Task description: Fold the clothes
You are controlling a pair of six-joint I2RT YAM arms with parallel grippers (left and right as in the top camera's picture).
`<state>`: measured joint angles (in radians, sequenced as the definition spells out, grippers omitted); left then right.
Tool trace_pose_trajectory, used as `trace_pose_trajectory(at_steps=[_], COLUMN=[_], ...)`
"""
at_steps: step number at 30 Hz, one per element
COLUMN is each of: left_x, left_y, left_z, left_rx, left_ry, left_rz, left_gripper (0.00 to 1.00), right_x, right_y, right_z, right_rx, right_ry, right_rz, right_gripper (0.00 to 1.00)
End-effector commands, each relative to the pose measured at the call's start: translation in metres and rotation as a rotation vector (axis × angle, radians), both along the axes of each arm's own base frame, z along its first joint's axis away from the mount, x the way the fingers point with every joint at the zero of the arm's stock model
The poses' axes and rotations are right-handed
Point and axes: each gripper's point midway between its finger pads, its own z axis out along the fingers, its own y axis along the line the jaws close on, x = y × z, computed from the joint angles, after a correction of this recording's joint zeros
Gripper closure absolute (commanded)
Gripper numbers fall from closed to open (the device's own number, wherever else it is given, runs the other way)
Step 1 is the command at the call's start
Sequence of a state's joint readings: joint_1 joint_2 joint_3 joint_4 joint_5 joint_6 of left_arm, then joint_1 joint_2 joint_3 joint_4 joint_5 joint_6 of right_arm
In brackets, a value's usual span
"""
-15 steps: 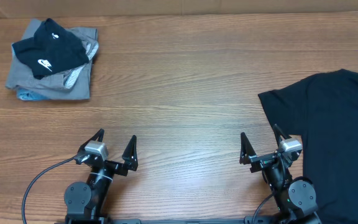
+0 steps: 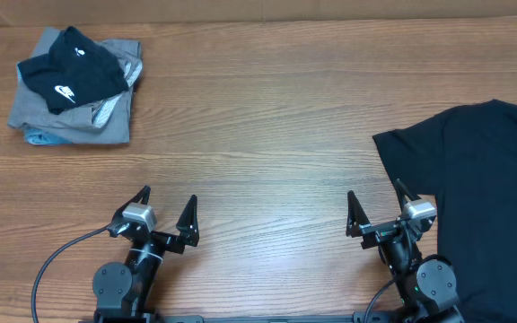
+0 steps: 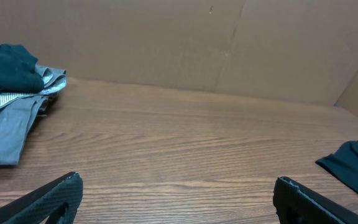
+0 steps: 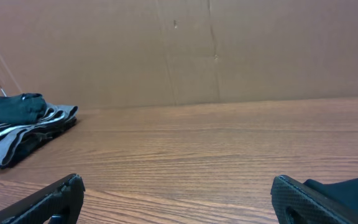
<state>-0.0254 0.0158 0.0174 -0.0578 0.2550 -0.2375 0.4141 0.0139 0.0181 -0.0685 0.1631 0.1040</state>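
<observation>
The left pincer [image 2: 168,199] stands with its two fingers wide apart and holds nothing. It is held well above the wooden tabletop [image 2: 258,135]. The right pincer [image 2: 374,196] is also spread apart and holds nothing.

The black T-shirt [image 2: 483,197] lies flat on the tabletop, just to the right of the right pincer and stretching forward past it. The edge of the T-shirt comes up to the right finger. I cannot tell if they touch.

Far ahead and to the left of the left pincer, well apart from it, is a pile of folded grey garments [image 2: 70,124]. A smaller black garment with a white swoosh logo [image 2: 72,72] lies on top.
</observation>
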Motion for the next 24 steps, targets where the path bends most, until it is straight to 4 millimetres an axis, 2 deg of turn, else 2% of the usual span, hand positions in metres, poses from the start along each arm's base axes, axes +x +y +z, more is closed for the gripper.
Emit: trace_pose_trajectory(at_steps=[1, 7, 11, 18, 24], left_x=[0.000, 0.000, 0.004, 0.003, 0.003], left_y=[0.001, 0.001, 0.015, 0.013, 0.013], left_z=[-0.002, -0.002, -0.003, -0.003, -0.004], left_rx=[-0.013, -0.010, 0.002, 0.001, -0.020], left_ry=[-0.001, -0.002, 0.000, 0.001, 0.010], left_rz=[0.002, 0.006, 0.085, 0.078, 0.077], left_gripper=[0.00, 0.00, 0.00, 0.00, 0.00], right_x=[0.000, 0.000, 0.000, -0.001, -0.001], right_y=[0.001, 0.001, 0.001, 0.001, 0.002], right_z=[-0.002, -0.002, -0.002, 0.003, -0.002], right_rx=[0.002, 0.002, 0.002, 0.009, 0.002], right_ry=[-0.005, -0.004, -0.004, -0.020, -0.003], right_rz=[0.006, 0.006, 0.006, 0.006, 0.007], right_gripper=[0.00, 0.00, 0.00, 0.00, 0.00])
